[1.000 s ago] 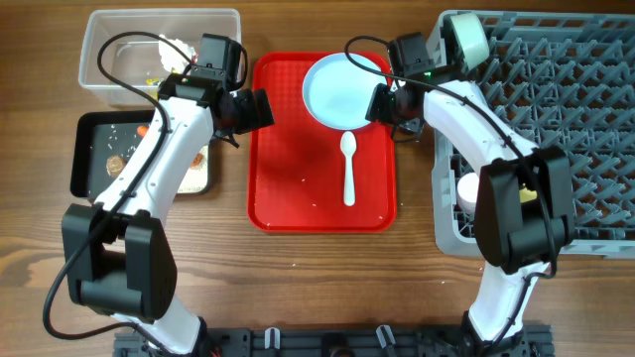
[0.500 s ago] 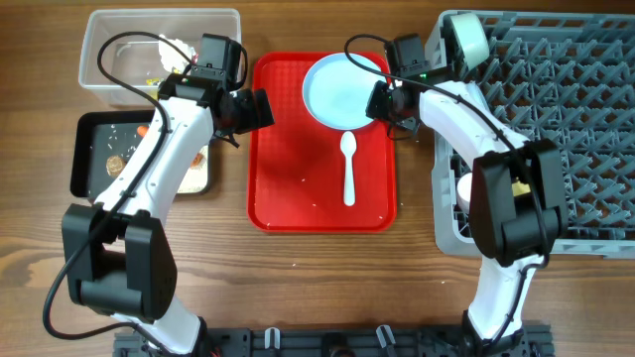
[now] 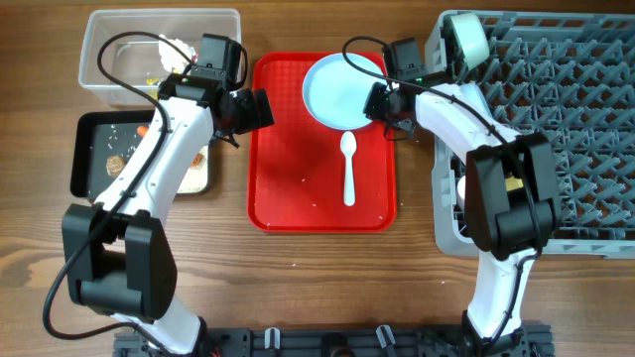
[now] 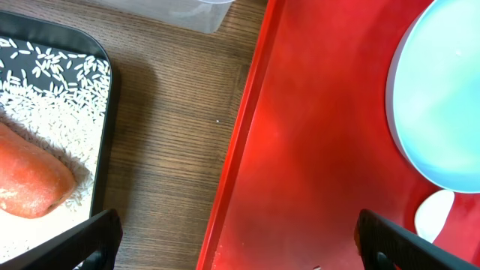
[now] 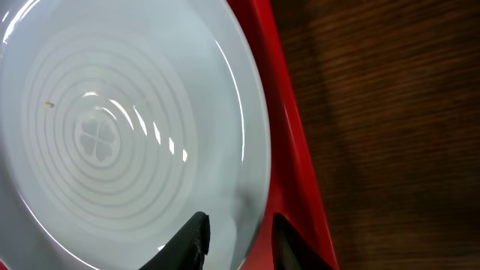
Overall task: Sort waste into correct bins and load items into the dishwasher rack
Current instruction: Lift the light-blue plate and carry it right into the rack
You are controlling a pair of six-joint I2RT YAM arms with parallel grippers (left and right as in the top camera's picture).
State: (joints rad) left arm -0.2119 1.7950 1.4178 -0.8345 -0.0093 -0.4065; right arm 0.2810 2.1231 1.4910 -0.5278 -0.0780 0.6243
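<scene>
Straddling the rim of the light-blue plate (image 5: pixel 112 135), the right pincer (image 5: pixel 238 241) stands part-open, not yet clamped. The plate spreads ahead and leftward on the red tray (image 5: pixel 294 161); the left pincer (image 4: pixel 240 241), wide open, is farther off.

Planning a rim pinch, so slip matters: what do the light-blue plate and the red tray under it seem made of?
Light-blue plate: probably hard plastic or melamine, though glazed ceramic is possible; glossy, with sharp glints along moulded concentric rings. Red tray: likely moulded plastic, smooth semi-gloss; soft broad sheen, raised rounded rim.
</scene>
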